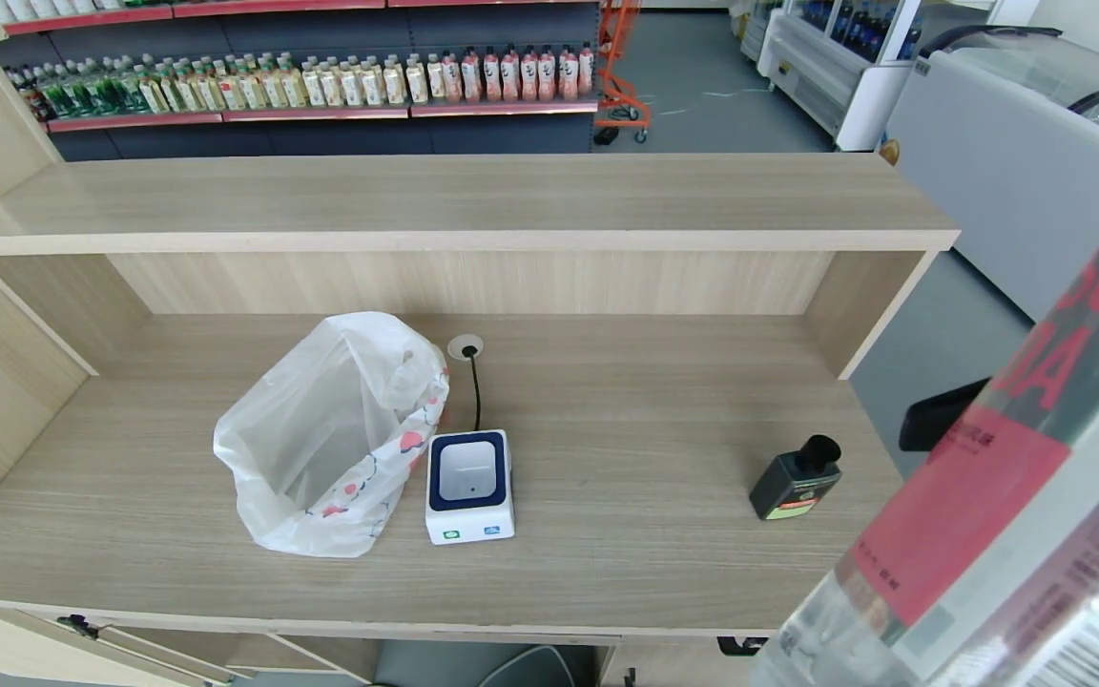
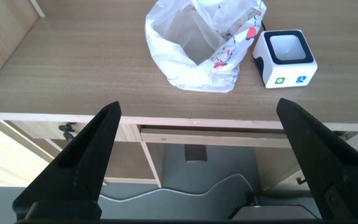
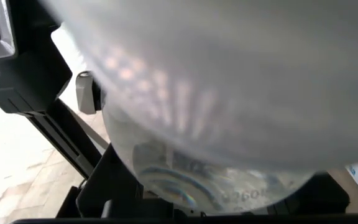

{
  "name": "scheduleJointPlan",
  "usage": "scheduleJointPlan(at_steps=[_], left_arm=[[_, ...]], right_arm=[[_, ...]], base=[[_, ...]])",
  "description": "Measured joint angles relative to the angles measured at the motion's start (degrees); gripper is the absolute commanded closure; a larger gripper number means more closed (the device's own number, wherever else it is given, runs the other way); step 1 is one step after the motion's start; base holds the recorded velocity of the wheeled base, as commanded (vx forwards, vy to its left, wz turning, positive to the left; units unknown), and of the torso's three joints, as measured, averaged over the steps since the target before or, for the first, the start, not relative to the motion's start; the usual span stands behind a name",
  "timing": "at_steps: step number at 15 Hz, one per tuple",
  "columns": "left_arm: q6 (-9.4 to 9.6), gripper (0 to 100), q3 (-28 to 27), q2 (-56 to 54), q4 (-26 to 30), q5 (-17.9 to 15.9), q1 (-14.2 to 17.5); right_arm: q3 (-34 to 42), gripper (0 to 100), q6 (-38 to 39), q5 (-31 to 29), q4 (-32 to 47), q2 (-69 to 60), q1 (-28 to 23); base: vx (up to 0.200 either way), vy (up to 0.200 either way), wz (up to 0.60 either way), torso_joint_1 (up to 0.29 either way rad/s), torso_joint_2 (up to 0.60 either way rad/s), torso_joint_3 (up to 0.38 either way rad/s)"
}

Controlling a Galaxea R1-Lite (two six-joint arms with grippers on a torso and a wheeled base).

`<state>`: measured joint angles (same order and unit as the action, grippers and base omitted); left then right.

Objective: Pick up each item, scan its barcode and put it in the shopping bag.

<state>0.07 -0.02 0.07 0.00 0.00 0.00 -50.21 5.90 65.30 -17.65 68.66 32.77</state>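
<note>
Looming close before the head camera on the robot's right, a clear bottle with a red label is held up off the counter, tilted, its lower end toward the camera. The right gripper clasps it: in the right wrist view the dark fingers sit against either side of the transparent wall. That view brings out the clear plastic and the reflections on it. The head view gives the red label, the pale printed panel beside it, and a black part of the gripper behind the bottle.

A small dark bottle with a black cap stands on the right part of the counter, well apart from everything else there. Left of the middle sits the white scanner, its dark-framed window facing up. A black cable runs from its back to a round hole in the counter. Just beside the scanner's left side stands the shopping bag, white and translucent with a red flower print, mouth open upward. Whether the bag touches the scanner I cannot tell.

The left gripper is held back from the counter's near edge, its two black fingers spread wide with nothing between them. From there the left wrist view looks into the bag's open mouth, past the scanner and over the counter's front edge.

Beyond the raised back ledge are shop shelves lined with drink bottles, and white freezers stand to the right.
</note>
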Motion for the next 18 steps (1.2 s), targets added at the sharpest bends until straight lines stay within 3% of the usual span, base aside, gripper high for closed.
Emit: scheduleJointPlan(at_steps=[6,10,12,14,16,18], left_arm=[[0.02,0,0.0,0.0,0.0,0.0,0.0],[0.02,0,0.0,0.0,0.0,0.0,0.0],[0.02,0,0.0,0.0,0.0,0.0,0.0],[0.02,0,0.0,0.0,0.0,0.0,0.0],[0.02,0,0.0,0.0,0.0,0.0,0.0],[0.02,0,0.0,0.0,0.0,0.0,0.0]], right_arm=[[0.4,100,-2.6,0.1,7.6,-2.9,-1.8],[0.9,100,-6.9,0.2,13.8,-4.9,-5.3],[1.0,100,-7.8,-2.3,14.5,-5.5,-10.1],[1.5,100,-9.3,-14.6,14.9,-5.7,-15.0],[2.3,100,-8.2,-34.8,15.6,-5.9,-17.4],[3.2,100,-4.4,-43.0,16.1,-7.1,-16.2]], base=[[0.0,0.0,0.0,0.0,0.0,0.0],[0.0,0.0,0.0,0.0,0.0,0.0],[0.0,0.0,0.0,0.0,0.0,0.0],[0.0,0.0,0.0,0.0,0.0,0.0],[0.0,0.0,0.0,0.0,0.0,0.0],[0.0,0.0,0.0,0.0,0.0,0.0]])
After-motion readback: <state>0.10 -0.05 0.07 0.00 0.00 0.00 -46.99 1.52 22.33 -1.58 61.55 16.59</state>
